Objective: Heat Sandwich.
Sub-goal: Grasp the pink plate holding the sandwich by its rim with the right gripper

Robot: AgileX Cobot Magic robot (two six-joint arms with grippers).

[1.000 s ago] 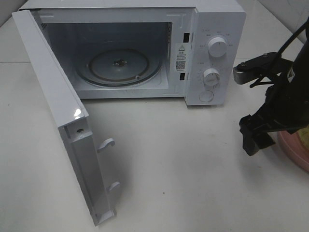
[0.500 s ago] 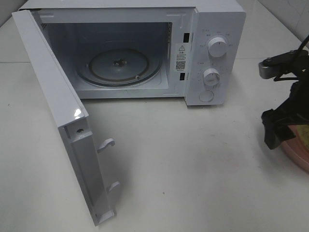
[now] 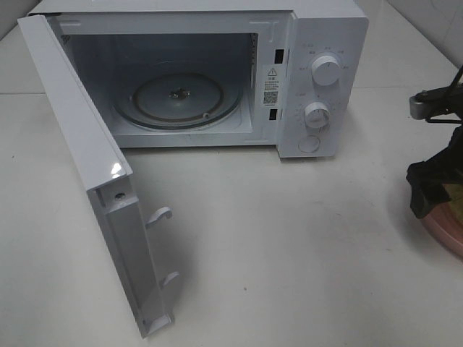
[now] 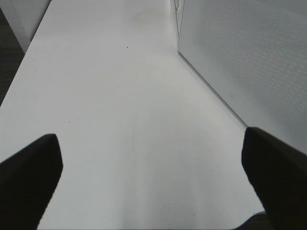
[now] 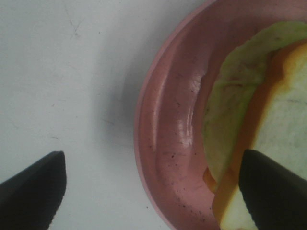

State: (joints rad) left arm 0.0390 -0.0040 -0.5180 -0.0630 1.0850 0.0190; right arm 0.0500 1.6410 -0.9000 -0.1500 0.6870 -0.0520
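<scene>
Right gripper (image 5: 151, 191) jaws wide apart, holding nothing, over pink plate (image 5: 163, 134) rim, sandwich (image 5: 283, 120) lying on that plate, clear only in right wrist view, left gripper (image 4: 153, 177) likewise wide, empty, beside microwave door (image 4: 240, 52), microwave cavity (image 3: 217, 50) visible only from exterior camera.

From here I read the microwave (image 3: 329, 32) as smooth, glossy white, its turntable (image 3: 184, 97) clear glass. The table (image 3: 289, 238) looks matt white. At three o'clock the pink plate (image 5: 168, 143) shines, faintly speckled, and the sandwich (image 5: 288, 120) bread looks dull and soft.
</scene>
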